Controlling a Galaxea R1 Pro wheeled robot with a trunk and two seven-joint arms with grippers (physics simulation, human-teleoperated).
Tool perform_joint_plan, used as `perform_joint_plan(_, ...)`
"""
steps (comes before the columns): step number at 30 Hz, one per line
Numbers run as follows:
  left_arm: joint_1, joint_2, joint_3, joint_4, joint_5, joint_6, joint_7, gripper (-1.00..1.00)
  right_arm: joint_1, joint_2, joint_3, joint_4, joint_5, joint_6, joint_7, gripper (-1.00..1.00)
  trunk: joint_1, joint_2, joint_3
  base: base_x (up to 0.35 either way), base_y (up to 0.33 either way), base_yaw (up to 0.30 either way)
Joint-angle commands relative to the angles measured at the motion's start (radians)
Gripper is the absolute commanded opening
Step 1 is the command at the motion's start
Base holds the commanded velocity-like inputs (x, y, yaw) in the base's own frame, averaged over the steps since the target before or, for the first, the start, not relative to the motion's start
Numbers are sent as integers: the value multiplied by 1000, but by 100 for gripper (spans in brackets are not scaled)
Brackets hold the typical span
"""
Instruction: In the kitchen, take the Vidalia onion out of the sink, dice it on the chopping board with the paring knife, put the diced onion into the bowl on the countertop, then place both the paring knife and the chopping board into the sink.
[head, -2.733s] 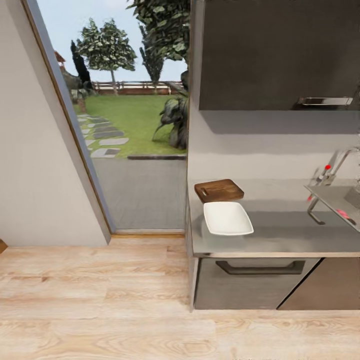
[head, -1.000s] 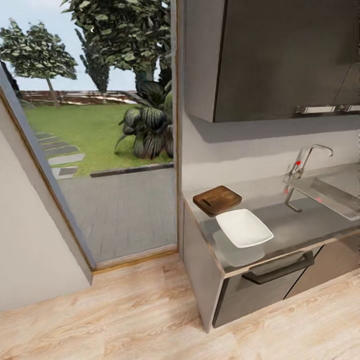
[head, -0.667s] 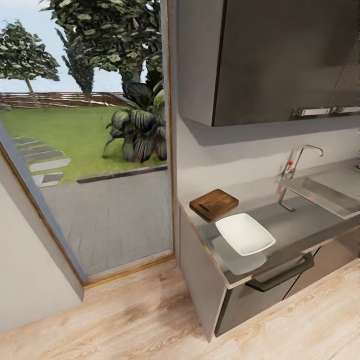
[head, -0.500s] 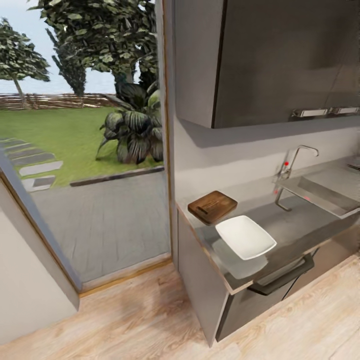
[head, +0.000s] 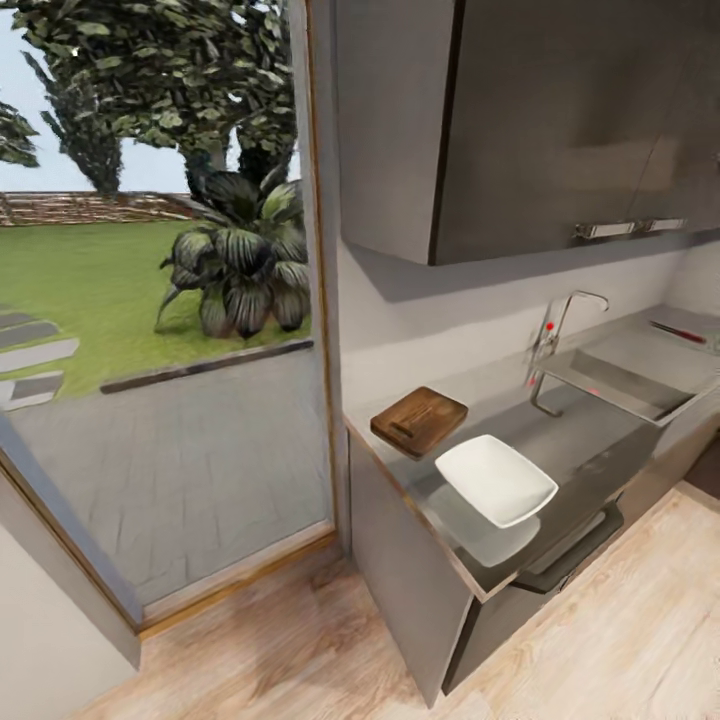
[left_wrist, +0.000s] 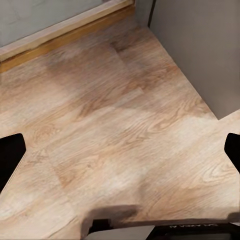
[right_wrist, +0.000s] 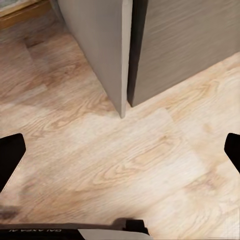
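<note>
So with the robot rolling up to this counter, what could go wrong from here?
1. The bowl sits at the countertop front edge, beside the chopping board; a careless reach could knock it off.
2. The paring knife lies beyond the sink, far from the board, so fetching it means a long reach.
3. Both end effectors point at the wooden floor near the cabinet, which the base might clip.

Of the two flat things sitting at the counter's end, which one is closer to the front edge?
The white bowl. It sits by the countertop's front edge, while the brown chopping board lies behind it, nearer the wall.

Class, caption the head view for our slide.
Chopping board and white bowl on the countertop, sink beyond.
</note>
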Motion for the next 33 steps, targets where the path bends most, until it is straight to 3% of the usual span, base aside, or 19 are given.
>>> perform_joint_plan(1, 0, 1, -4, -1, 8, -2, 2, 100, 0, 0, 0, -1, 1, -2, -1, 100, 1, -2, -1, 9, 279, -136)
perform_joint_plan(13, 0, 1, -4, -1, 8, -3, 2, 100, 0, 0, 1, -2, 2, -3, 0, 100, 1, -2, 0, -79, 274, -16)
perform_joint_plan(20, 0, 1, -4, -1, 8, -4, 2, 100, 0, -1, 1, -2, 4, -3, 0, 100, 1, -2, 0, 105, 250, 0)
perform_joint_plan(26, 0, 1, -4, 4, 9, -4, 2, 100, 0, -1, 0, -1, 3, -2, -1, 100, 1, -2, 0, 43, 58, -36)
perform_joint_plan(33, 0, 1, -4, 15, 8, -3, 2, 100, 0, -1, 0, -1, 3, -2, -1, 100, 1, -2, 3, 4, 5, -227)
